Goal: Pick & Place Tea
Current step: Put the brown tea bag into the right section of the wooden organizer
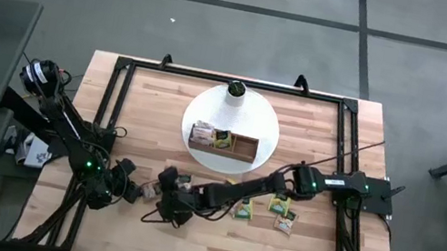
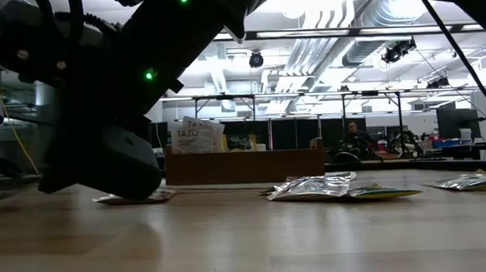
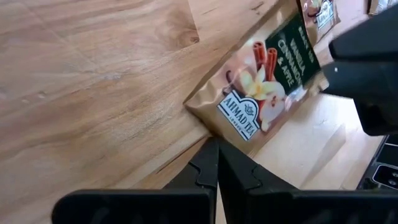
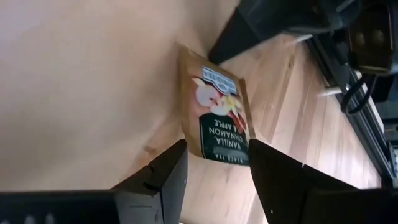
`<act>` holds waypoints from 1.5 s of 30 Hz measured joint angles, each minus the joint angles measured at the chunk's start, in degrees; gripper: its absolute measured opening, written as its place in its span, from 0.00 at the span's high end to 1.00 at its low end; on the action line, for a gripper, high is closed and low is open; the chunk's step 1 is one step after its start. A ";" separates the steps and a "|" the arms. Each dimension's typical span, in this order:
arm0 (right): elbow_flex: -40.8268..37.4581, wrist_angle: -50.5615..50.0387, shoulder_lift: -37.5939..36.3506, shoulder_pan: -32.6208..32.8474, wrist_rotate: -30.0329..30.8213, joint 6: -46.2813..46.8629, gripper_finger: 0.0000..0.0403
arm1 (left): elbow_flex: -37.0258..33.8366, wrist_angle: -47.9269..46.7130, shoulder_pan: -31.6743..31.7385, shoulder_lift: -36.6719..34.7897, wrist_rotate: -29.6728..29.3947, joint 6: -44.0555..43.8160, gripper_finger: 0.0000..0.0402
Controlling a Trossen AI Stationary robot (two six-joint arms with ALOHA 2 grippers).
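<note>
A tan tea sachet (image 3: 261,87) with a dark green panel is held tilted over the wooden table (image 1: 144,102), near the front and left of centre, between my two grippers. My left gripper (image 3: 217,155) is shut, and its tips hold the sachet's labelled short end. My right gripper (image 4: 217,146) reaches in from the table's right and is open, one finger on each side of the sachet's other end (image 4: 225,152). Several more sachets (image 1: 243,207) lie to the right. Others stand in the brown tray (image 1: 243,147). My left gripper's shut fingertips (image 3: 217,144) grip the edge of the sachet's labelled short end (image 3: 214,127), slanting down from the table's left; the sachet is tilted, its other end raised off the wood. My right gripper's fingers (image 4: 180,158) flank the sachet's long edges at the other end; whether they touch it I cannot tell.
The tray sits on a round white plate (image 1: 271,125) at the table's middle far side, with a white cylinder with a dark top (image 1: 236,89) behind it. A black frame (image 1: 116,107) runs along the table's edges. My right arm (image 1: 287,185) stretches low across the loose sachets.
</note>
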 joint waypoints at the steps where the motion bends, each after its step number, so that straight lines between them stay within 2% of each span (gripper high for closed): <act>1: 0.00 0.00 0.00 0.10 0.00 0.00 0.59 | -0.01 0.00 0.00 0.01 0.00 0.01 1.00; 10: 0.00 1.01 0.02 0.23 -1.33 0.61 0.60 | -0.04 -0.09 0.00 0.07 -0.02 0.01 1.00; 15: 0.00 1.81 0.02 0.21 -3.47 0.60 0.65 | -0.09 -0.09 0.00 0.07 -0.02 0.01 1.00; 21: 0.00 1.71 0.02 0.20 -3.02 0.12 0.72 | -0.09 -0.03 0.00 0.09 -0.02 0.26 1.00; 25: 0.00 1.70 0.02 0.21 -3.06 0.11 0.79 | -0.13 0.11 0.00 0.09 -0.04 0.47 1.00; 31: 0.00 1.68 0.02 0.43 -3.40 1.05 0.98 | -0.15 0.19 0.00 0.11 -0.04 0.62 1.00; 38: 0.11 0.95 0.02 1.48 -3.08 6.92 0.99 | -0.21 0.60 -0.04 0.20 -1.08 1.28 1.00; 45: 0.17 -1.40 -1.57 2.48 -0.48 15.77 1.00 | -0.30 2.63 -0.04 0.22 -2.33 6.56 1.00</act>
